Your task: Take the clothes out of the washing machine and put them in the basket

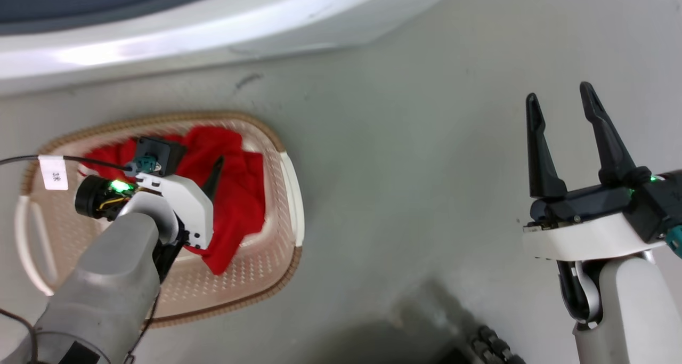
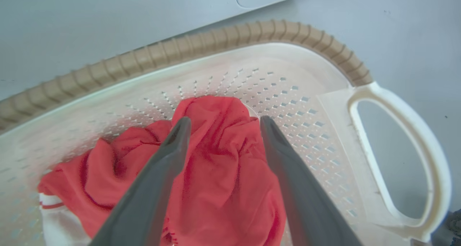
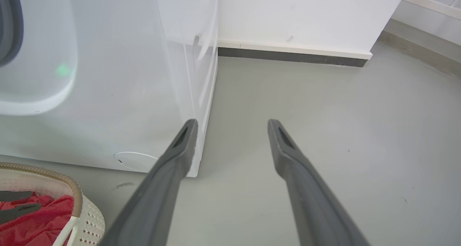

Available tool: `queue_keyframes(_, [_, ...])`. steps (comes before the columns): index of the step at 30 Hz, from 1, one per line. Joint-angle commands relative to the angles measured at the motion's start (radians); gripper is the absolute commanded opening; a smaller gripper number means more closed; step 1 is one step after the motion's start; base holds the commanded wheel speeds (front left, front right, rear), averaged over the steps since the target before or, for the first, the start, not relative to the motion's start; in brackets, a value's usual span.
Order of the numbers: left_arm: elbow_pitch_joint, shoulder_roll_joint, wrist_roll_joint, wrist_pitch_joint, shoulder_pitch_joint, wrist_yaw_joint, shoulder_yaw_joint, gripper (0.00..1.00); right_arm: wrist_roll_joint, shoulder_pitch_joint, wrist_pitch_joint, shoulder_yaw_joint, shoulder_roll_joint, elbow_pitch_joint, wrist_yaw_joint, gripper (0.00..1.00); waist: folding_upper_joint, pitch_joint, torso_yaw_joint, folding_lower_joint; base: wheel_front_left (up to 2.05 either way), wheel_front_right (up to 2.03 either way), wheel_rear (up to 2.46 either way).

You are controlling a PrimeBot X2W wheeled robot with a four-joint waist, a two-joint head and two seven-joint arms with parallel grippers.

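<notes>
Left gripper (image 2: 225, 120) gapes over clothes (image 2: 216, 174) in one basket (image 2: 252, 30); my right gripper (image 1: 559, 93) gapes above grey floor (image 1: 415, 156) by one washer (image 3: 108, 94).

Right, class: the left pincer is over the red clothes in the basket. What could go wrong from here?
The open left pincer straddles a fold of the red clothes; rising, a finger might snag it and drag cloth out.
The clothes lie close to the basket rim, so a small tug could spill them onto the floor.
</notes>
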Motion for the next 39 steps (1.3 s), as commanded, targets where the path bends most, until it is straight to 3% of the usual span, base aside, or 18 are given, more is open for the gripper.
queue_keyframes(1, [-0.029, 0.006, 0.006, -0.006, 0.026, 0.006, 0.024, 1.00, -0.007, 0.016, -0.002, -0.009, 0.000, 0.007, -0.001, 1.00, 0.0000, -0.096, 0.032, 0.0000, 0.00, 0.00, 0.00])
queue_keyframes(10, [-0.304, 0.039, 0.122, -0.005, 0.174, 0.045, 0.239, 1.00, -0.046, 0.068, -0.002, -0.057, 0.000, 0.039, -0.001, 1.00, 0.0000, -0.306, 0.103, 0.0000, 0.00, 0.00, 0.00])
queue_keyframes(16, [-0.488, 0.028, 0.223, -0.005, 0.274, 0.070, 0.397, 1.00, -0.075, 0.101, -0.002, -0.086, 0.000, 0.050, -0.001, 1.00, 0.0000, -0.415, 0.161, 0.0000, 0.00, 0.00, 0.00])
queue_keyframes(24, [-0.721, -0.008, 0.355, -0.005, 0.445, 0.092, 0.595, 1.00, -0.096, 0.144, -0.002, -0.107, 0.000, 0.059, -0.001, 1.00, 0.0000, -0.537, 0.221, 0.0000, 0.00, 0.00, 0.00])
queue_keyframes(39, [-0.977, -0.146, 0.546, -0.005, 0.796, 0.127, 0.788, 1.00, -0.083, 0.296, -0.002, -0.096, 0.000, 0.053, -0.001, 1.00, 0.0000, -0.719, 0.243, 0.0000, 0.00, 0.00, 0.00])
